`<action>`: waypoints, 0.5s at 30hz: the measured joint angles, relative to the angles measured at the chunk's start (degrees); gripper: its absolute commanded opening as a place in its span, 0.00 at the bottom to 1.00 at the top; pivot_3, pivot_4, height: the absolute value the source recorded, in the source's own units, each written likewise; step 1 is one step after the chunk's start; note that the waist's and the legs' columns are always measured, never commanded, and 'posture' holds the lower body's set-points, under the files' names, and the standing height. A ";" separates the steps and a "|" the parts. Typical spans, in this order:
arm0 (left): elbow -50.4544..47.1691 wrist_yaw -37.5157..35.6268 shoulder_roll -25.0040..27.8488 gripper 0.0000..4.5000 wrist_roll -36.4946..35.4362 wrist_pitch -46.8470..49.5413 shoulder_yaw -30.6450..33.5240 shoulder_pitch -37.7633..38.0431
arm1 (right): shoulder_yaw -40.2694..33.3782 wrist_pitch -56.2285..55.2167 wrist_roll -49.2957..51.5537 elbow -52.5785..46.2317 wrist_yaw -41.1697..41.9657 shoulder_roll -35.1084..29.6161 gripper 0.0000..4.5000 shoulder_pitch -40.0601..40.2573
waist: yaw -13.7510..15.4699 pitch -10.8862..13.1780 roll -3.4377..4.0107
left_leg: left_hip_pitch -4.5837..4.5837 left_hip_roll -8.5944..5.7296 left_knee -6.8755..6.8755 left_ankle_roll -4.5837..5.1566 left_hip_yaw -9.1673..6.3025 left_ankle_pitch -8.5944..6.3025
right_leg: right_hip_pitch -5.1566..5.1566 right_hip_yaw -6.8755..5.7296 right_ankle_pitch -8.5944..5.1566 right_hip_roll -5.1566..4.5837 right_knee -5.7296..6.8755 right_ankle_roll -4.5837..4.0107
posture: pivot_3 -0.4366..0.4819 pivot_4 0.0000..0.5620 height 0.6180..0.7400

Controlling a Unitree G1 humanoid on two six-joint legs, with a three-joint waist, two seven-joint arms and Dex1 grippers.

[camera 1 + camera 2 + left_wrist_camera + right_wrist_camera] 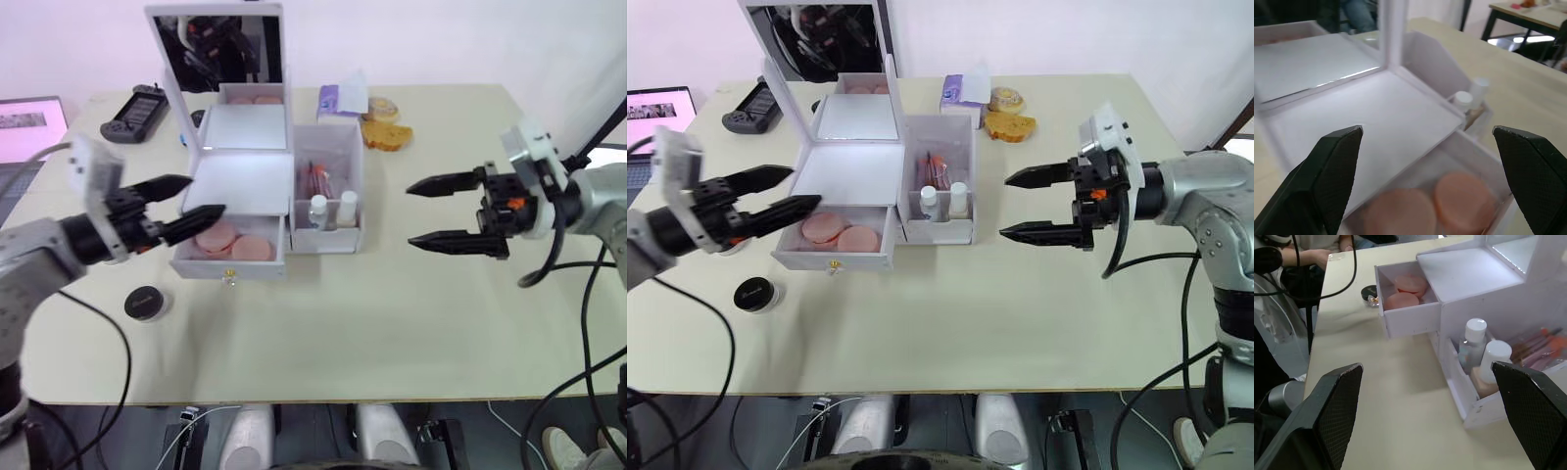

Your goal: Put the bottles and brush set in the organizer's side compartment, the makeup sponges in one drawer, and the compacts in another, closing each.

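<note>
The white organizer (241,168) stands at the table's middle left with its mirror lid up. Its drawer (227,264) is pulled out, and two pink makeup sponges (217,237) (252,248) lie side by side in it. In the side compartment (333,235) stand two white-capped bottles (318,208) (348,204), with the pink-handled brush set (315,181) behind them. One black-lidded compact (145,304) rests on the table, front left of the drawer. My left gripper (206,196) hovers open and empty over the drawer's left end. My right gripper (409,212) is open and empty, a little right of the side compartment.
Behind the organizer lie a purple tissue pack (338,98) and pieces of bread (387,132). A black game controller (137,113) and a lit laptop screen (29,122) are at the back left. A person's hand (1317,254) rests beyond the table's left edge.
</note>
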 measured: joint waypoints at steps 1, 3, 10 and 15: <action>-0.24 -0.86 0.37 0.99 0.17 -0.23 2.38 2.54 | 0.69 -0.46 -0.60 0.86 0.49 0.41 1.00 -0.84 | -0.05 0.00 0.00 | 0.00 0.00 0.00 0.00 0.00 0.00 | 0.00 0.00 0.00 0.00 -0.01 -0.01 | 0.48 0.27 1.00; -1.27 -3.06 0.08 0.99 1.50 -2.11 7.89 8.81 | 2.73 -1.93 -2.19 3.45 1.74 1.17 1.00 -2.52 | -0.18 0.00 -0.01 | -0.02 0.00 0.00 0.00 0.00 0.00 | 0.00 0.00 -0.05 0.00 -0.02 -0.10 | 0.48 0.27 1.00; -2.09 -9.41 -7.23 0.99 9.01 -14.77 19.98 25.19 | 5.86 -7.08 -7.05 9.81 3.59 5.36 1.00 -5.41 | 0.20 0.01 -0.01 | -0.01 0.01 0.02 -0.01 0.03 0.00 | 0.02 0.00 -0.11 0.00 -0.05 -0.27 | 0.48 0.27 1.00; 6.89 -12.45 -10.66 0.99 14.32 -23.67 22.73 31.01 | 3.86 -12.18 -10.47 12.01 1.89 4.79 1.00 1.97 | 0.84 -0.02 -0.07 | 0.00 0.01 0.03 -0.01 0.04 0.00 | 0.04 0.00 -0.12 0.00 -0.07 -0.29 | 0.48 0.27 1.00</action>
